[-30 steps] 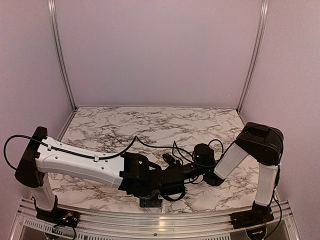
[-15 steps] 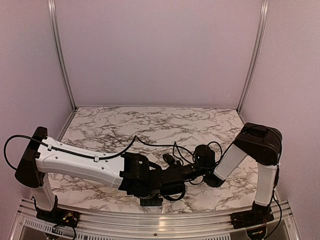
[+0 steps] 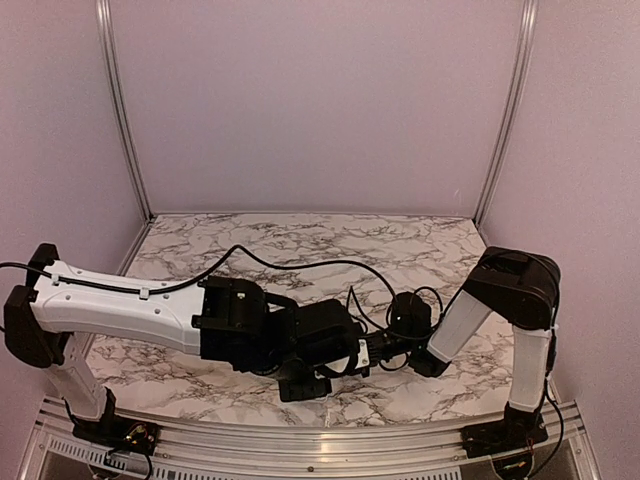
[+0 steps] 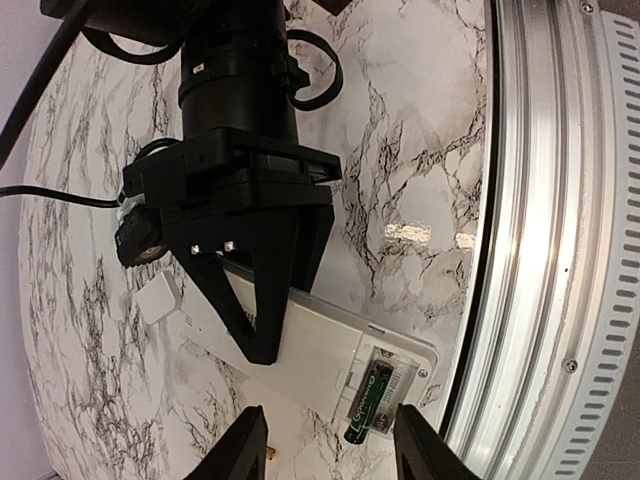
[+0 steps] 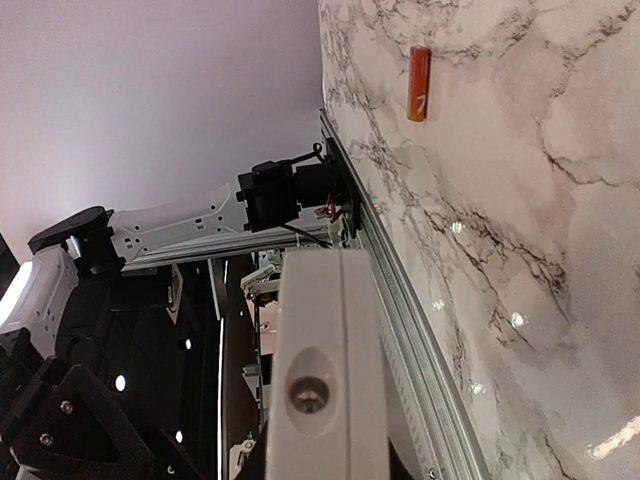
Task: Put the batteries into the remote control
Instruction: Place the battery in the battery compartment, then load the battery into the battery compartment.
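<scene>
— Where's the dark cylindrical battery (image 4: 372,398)?
— In the open compartment of the slim white plastic remote control (image 4: 310,345), which the right gripper (image 4: 260,348) clamps.
— And the left gripper (image 4: 330,452)?
— Near that compartment, jaws parted, empty. The orange-red cylindrical battery (image 5: 418,83) lies on the marble-patterned tabletop (image 5: 520,200), apart from the remote.

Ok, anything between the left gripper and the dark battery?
Nothing: in the left wrist view the open left gripper straddles the dark battery's end, lying in the remote control's bay.
</scene>
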Robot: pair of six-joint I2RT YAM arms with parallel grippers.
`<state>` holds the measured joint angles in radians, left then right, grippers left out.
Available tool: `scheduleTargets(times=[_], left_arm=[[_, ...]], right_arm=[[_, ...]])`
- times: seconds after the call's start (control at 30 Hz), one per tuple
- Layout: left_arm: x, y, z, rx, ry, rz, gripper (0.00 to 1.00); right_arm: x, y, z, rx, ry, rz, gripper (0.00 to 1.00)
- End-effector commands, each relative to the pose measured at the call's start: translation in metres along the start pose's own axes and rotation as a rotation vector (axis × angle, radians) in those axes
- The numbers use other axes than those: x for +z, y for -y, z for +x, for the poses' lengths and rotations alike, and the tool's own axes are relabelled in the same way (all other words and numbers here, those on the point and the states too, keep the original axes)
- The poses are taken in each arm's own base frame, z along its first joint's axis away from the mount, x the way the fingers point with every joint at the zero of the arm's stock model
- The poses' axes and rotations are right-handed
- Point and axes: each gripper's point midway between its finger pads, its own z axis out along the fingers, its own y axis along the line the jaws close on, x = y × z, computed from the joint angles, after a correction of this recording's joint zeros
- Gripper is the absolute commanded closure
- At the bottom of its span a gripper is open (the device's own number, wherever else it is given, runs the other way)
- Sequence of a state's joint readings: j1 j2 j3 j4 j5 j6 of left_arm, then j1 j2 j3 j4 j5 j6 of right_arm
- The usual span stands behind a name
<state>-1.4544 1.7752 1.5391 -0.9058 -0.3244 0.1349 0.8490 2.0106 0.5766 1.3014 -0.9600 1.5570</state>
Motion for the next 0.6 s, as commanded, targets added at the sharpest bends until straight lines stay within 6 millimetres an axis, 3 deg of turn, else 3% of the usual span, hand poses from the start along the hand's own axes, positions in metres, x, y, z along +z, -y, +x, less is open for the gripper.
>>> scheduleTargets(times=[0.0, 0.17, 0.33, 0.57], left_arm=[[-0.023, -0.021, -0.01, -0.17, 0.129, 0.045, 0.55], [-0.048, -0.062, 0.001, -0.438, 0.285, 0.061, 0.62], [-0.072, -0.099, 0.02, -0.69, 0.463, 0.1, 0.63], [-0.054, -0.113, 0.044, -0.835, 0.456, 0.107, 0.62]], right_arm=[[0.0, -0.032, 0.004, -0.137, -0.001, -0.118, 1.0], [-0.007, -0.049, 0.0, -0.168, 0.034, -0.177, 1.0], [-0.015, -0.059, -0.008, -0.191, 0.071, -0.194, 1.0], [-0.017, -0.066, -0.026, -0.245, 0.101, -0.124, 1.0]])
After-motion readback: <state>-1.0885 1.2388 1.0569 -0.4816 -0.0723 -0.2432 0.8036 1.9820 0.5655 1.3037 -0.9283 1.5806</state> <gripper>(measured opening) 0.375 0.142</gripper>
